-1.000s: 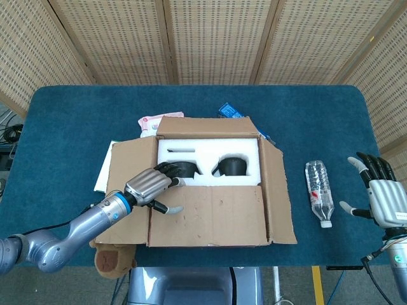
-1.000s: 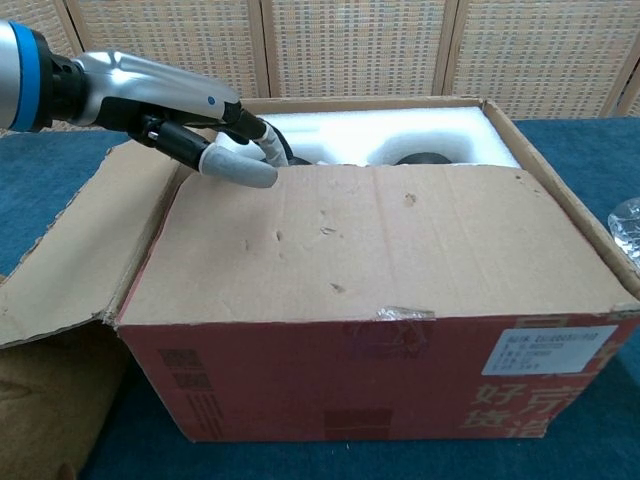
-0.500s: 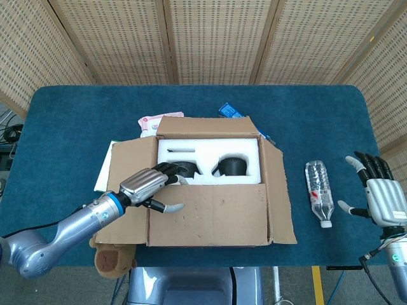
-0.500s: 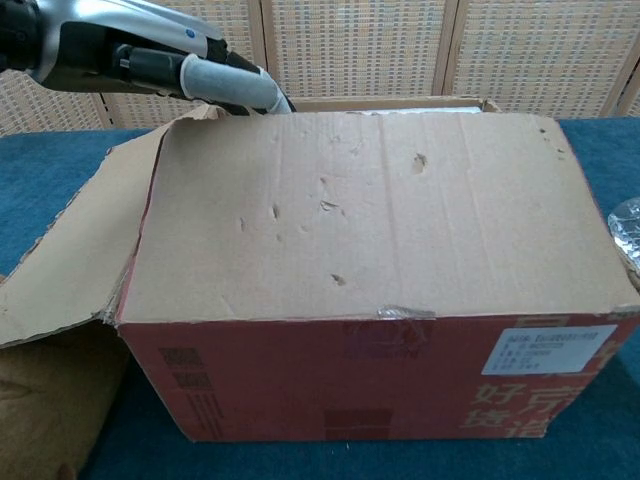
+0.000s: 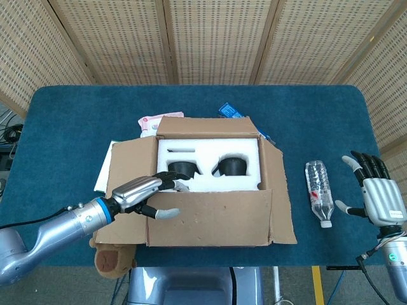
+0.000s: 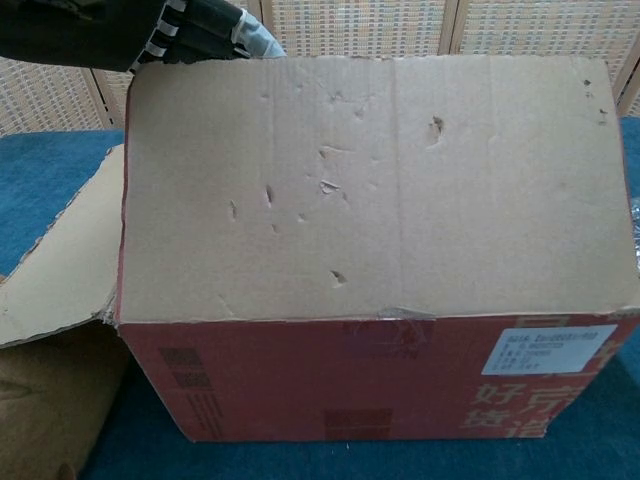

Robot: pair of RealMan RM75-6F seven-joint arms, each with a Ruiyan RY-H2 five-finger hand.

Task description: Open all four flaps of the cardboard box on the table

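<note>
Head view: left hand (image 5: 143, 194) apparently grips box (image 5: 210, 222) near flap (image 6: 380, 180), raised; right hand (image 5: 376, 198) spread.

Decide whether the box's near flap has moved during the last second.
Yes. The near flap, lifted by the left hand, has swung up toward the camera, now hiding the foam.

The head view is looking steeply down from above the near edge of the table (image 5: 331, 114), facing the screen wall behind it and taking in the whole tabletop with the cardboard box (image 5: 213, 184) at its middle. The chest view is sitting much lower and closer, looking down at a slant at the near side of the cardboard box (image 6: 370, 380), which is filling nearly the whole frame. Both views are sharing that box, its raised near flap (image 6: 380, 180) and the left hand (image 5: 143, 194) at the flap's left corner.
</note>
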